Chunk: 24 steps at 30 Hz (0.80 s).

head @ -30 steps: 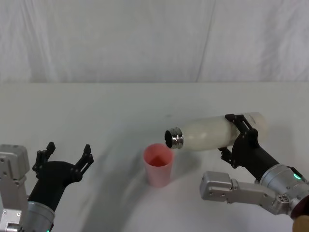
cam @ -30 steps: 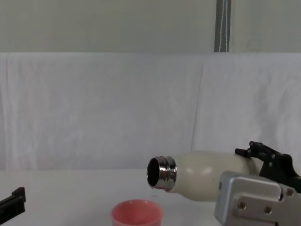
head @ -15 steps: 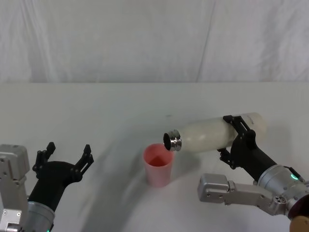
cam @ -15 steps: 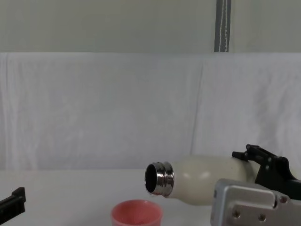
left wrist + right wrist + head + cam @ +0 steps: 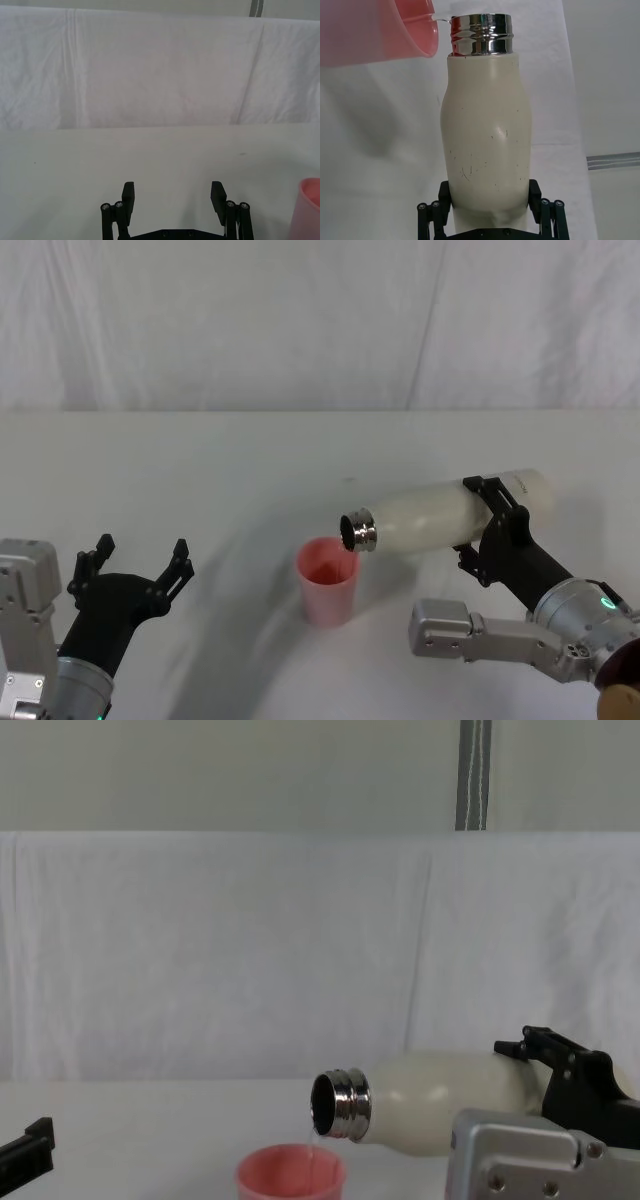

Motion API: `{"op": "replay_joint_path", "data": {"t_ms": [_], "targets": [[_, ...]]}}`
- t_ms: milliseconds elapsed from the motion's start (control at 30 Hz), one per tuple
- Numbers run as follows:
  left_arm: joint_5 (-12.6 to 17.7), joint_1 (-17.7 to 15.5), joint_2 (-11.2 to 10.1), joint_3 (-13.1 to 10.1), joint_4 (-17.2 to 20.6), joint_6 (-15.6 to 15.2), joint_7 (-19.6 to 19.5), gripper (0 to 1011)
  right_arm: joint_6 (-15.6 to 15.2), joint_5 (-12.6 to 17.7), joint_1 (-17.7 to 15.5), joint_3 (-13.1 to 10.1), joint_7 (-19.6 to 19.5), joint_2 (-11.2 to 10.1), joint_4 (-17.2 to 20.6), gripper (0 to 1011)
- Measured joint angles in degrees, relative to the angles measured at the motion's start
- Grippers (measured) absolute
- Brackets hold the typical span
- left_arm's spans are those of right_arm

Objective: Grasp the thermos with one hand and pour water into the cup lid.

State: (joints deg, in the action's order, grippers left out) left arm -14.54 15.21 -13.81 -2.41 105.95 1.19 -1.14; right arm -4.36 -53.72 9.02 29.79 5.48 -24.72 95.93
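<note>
Your right end effector (image 5: 487, 523) is clamped on the tipped thermos (image 5: 440, 514), a thin stream just reaching the cup lid (image 5: 327, 580) below its neck; filling remains.

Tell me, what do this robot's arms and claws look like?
Both the left gripper and right gripper are black, with blocky, linked fingers joined by small silver bolts. Each sits on a black wrist leading to grey metal blocks, and a small green light glows on the right arm.

My right tool (image 5: 560, 1065) grips the thermos (image 5: 440, 1100) on its side, steel neck tipped down left, a thin water stream (image 5: 314, 1150) falling into the cup lid (image 5: 290, 1172) on the white tabletop (image 5: 150, 1140).
</note>
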Motion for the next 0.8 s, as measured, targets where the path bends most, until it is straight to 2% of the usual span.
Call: {"op": "replay_joint_path", "data": {"t_ms": [800], "targets": [[0.0, 0.0, 0.0, 0.0, 0.0, 0.0, 0.0, 1001, 0.1, 0.0, 0.7, 0.0, -0.5, 0.2, -0.9, 950]]}}
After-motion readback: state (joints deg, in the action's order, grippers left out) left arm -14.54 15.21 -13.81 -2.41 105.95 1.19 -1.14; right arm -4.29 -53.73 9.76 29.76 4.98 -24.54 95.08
